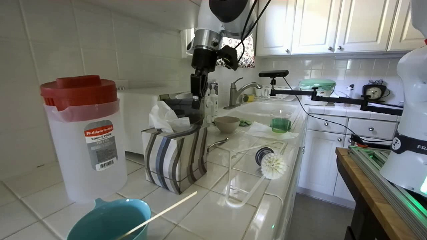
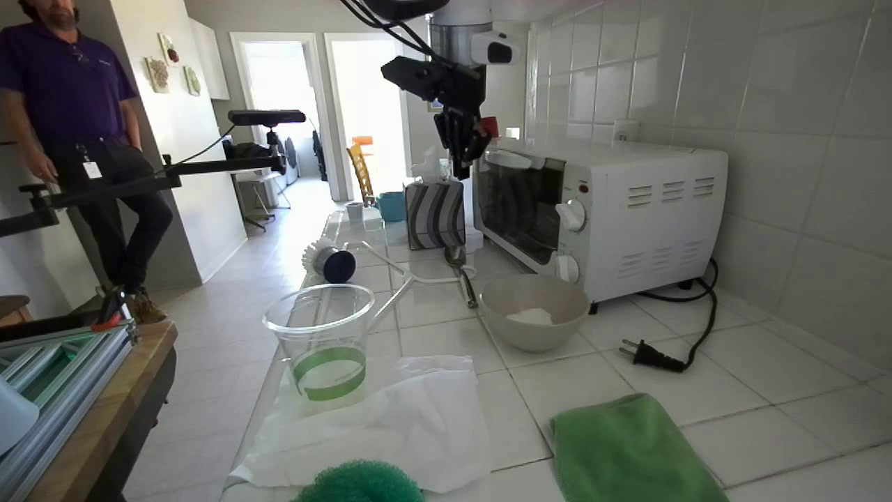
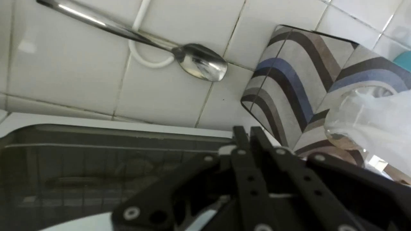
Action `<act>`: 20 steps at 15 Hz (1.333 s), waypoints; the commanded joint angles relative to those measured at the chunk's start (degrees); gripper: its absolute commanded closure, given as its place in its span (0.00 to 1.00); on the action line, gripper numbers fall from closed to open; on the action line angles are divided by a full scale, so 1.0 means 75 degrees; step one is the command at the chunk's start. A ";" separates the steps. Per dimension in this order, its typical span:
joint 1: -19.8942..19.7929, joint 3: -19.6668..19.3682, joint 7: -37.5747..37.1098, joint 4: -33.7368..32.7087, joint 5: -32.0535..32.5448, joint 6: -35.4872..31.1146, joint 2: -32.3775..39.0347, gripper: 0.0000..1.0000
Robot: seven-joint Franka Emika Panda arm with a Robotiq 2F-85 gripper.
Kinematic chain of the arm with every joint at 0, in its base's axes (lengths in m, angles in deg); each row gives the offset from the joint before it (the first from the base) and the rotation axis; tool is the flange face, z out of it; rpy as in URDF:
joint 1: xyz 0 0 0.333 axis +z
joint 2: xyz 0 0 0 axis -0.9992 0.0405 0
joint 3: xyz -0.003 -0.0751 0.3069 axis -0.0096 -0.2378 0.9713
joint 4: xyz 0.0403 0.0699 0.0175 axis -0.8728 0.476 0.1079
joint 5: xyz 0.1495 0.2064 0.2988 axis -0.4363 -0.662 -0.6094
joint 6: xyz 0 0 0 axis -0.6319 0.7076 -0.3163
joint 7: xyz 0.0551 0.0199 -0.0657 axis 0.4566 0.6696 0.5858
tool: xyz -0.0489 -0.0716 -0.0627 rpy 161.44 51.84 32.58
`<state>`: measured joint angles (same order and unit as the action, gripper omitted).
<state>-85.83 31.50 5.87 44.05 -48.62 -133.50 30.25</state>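
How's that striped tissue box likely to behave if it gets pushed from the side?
The striped tissue box would probably slide rather than roll: its sides are flat and it stands on glossy tiles. It looks like thin card, so it may be light and dent easily. The white tissue poking from its top looks limp, so it would likely crumple.

Gripper (image 3: 247, 132): blurred in the wrist view, its rear cut off by the bottom edge.
Tissue box (image 3: 289, 80): cropped by the wrist view's right edge, its tissue (image 3: 382, 125) running out of frame.
Toaster oven (image 3: 96, 173): door trimmed by the wrist view's left edge.
Spoon (image 1: 219, 142): bowl hidden behind the box in an exterior view.
Blue cup (image 1: 105, 215): sliced by an exterior view's bottom edge.
Pitcher (image 1: 73, 150): fine print on its label (image 1: 101, 145) (below the brand name) too small to read.
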 commanded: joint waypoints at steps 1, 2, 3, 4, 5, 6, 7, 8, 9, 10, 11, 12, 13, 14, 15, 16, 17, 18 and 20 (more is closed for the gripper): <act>-0.0105 0.0195 0.0419 -0.0611 0.0190 0.0347 0.0483 1.00; -0.0100 0.0225 0.0440 -0.0699 0.0240 0.0380 0.0570 1.00; -0.0098 0.0251 0.0455 -0.0768 0.0312 0.0399 0.0641 1.00; -0.0098 0.0271 0.0450 -0.0845 0.0371 0.0424 0.0716 1.00; -0.0102 0.0290 0.0448 -0.0901 0.0395 0.0467 0.0766 1.00; -0.0105 0.0306 0.0435 -0.0950 0.0418 0.0517 0.0818 1.00; -0.0090 0.0312 0.0408 -0.1007 0.0461 0.0592 0.0867 1.00; -0.0068 0.0330 0.0418 -0.1057 0.0502 0.0686 0.0908 1.00; -0.0034 0.0349 0.0402 -0.1112 0.0555 0.0774 0.0957 1.00; 0.0004 0.0375 0.0389 -0.1181 0.0624 0.0874 0.1012 1.00; 0.0034 0.0399 0.0379 -0.1255 0.0711 0.0949 0.1071 1.00; 0.0076 0.0421 0.0357 -0.1318 0.0792 0.0986 0.1134 1.00; 0.0120 0.0436 0.0344 -0.1376 0.0885 0.0961 0.1201 1.00; 0.0155 0.0451 0.0345 -0.1424 0.0962 0.0933 0.1266 1.00; 0.0189 0.0460 0.0347 -0.1461 0.1060 0.0874 0.1327 1.00; 0.0229 0.0466 0.0328 -0.1486 0.1132 0.0774 0.1390 1.00; 0.0245 0.0483 0.0329 -0.1508 0.1171 0.0721 0.1431 1.00; 0.0266 0.0498 0.0324 -0.1524 0.1183 0.0600 0.1480 1.00; 0.0268 0.0567 0.0340 -0.1529 0.1149 0.0342 0.1546 1.00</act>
<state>-83.88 35.35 7.49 35.00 -41.14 -129.48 40.03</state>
